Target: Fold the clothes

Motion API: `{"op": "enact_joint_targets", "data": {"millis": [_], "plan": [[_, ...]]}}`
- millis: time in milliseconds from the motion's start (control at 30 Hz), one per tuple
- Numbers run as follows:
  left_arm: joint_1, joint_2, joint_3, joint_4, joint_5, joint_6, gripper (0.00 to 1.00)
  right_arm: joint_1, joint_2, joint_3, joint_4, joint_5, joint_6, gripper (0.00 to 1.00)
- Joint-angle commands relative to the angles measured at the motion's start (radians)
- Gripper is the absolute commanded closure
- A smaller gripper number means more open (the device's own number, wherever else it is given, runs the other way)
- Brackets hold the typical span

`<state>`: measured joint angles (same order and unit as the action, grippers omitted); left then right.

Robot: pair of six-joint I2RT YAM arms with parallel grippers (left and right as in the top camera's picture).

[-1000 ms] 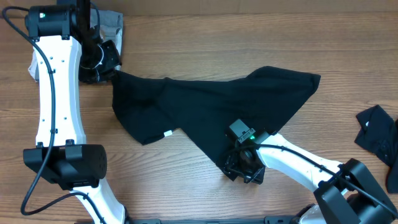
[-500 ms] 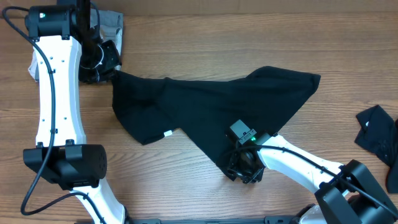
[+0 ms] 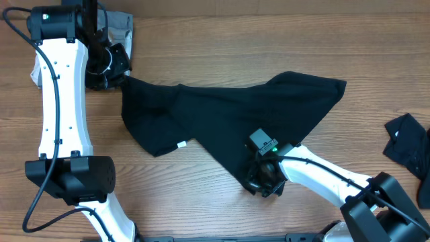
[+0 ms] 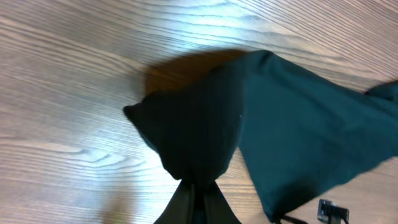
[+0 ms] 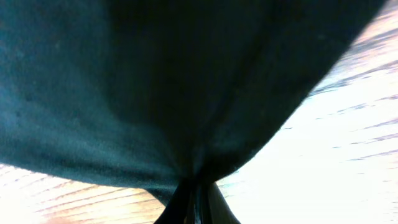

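**Both fingers pinched shut on the black T-shirt**

Overhead: the black T-shirt point(image 3: 228, 114) lies spread across the middle of the wooden tabletop point(image 3: 222, 40). It is an uneven, roughly triangular shape. One corner points to the far left, one to the far right, and one toward the near edge. The white neck label point(image 3: 181, 144) shows at the shirt's near-left edge, on the side facing up.

Left fingers point(image 4: 194, 198): closed tight, no gap between them. They hold the shirt's far-left corner. In the left wrist view the fabric gathers into a dark peak at the tips and casts a shadow on the wood beside it. The left arm point(image 3: 64, 107) runs along the left side of the tabletop.

Right fingers point(image 5: 193, 200): also closed tight, gripping the shirt's near corner. In the right wrist view the cloth fans out from the tips and fills most of the frame. The right arm point(image 3: 322, 180) reaches in from the near-right.

Other items: a grey folded garment point(image 3: 121, 25) sits at the far-left edge, just behind the left wrist. A second black garment point(image 3: 406, 144) lies crumpled at the right edge, well apart from the shirt.
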<state>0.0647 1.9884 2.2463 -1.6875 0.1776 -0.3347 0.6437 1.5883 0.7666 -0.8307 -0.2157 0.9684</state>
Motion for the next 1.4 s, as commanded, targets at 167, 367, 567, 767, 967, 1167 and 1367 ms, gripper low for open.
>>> {"op": "enact_joint_targets", "data": {"millis": [167, 367, 567, 767, 967, 1167, 1367], "plan": [[-0.014, -0.049, 0.002, -0.002, 0.223, 0.134, 0.96, -0.209, -0.139, 0.259, -0.269, 0.143, -0.137, 0.96], [-0.047, -0.236, 0.003, -0.002, 0.223, 0.137, 0.96, -0.389, -0.234, 0.719, -0.569, 0.155, -0.283, 0.96], [-0.102, -0.434, 0.003, -0.002, 0.222, 0.098, 0.96, -0.483, -0.235, 1.178, -0.804, 0.156, -0.336, 0.96], [-0.184, -0.644, 0.003, -0.002, 0.201, 0.002, 0.96, -0.488, -0.264, 1.467, -0.863, 0.099, -0.366, 0.96], [-0.200, -0.751, 0.003, -0.002, 0.126, -0.101, 0.96, -0.488, -0.268, 1.519, -0.854, 0.113, -0.347, 0.96], [-0.200, -0.686, 0.001, 0.091, 0.065, -0.115, 0.96, -0.488, -0.175, 1.519, -0.770, 0.173, -0.348, 0.96], [-0.200, -0.465, 0.002, 0.499, 0.035, -0.115, 0.96, -0.495, -0.012, 1.519, -0.494, 0.172, -0.348, 0.96]]}}
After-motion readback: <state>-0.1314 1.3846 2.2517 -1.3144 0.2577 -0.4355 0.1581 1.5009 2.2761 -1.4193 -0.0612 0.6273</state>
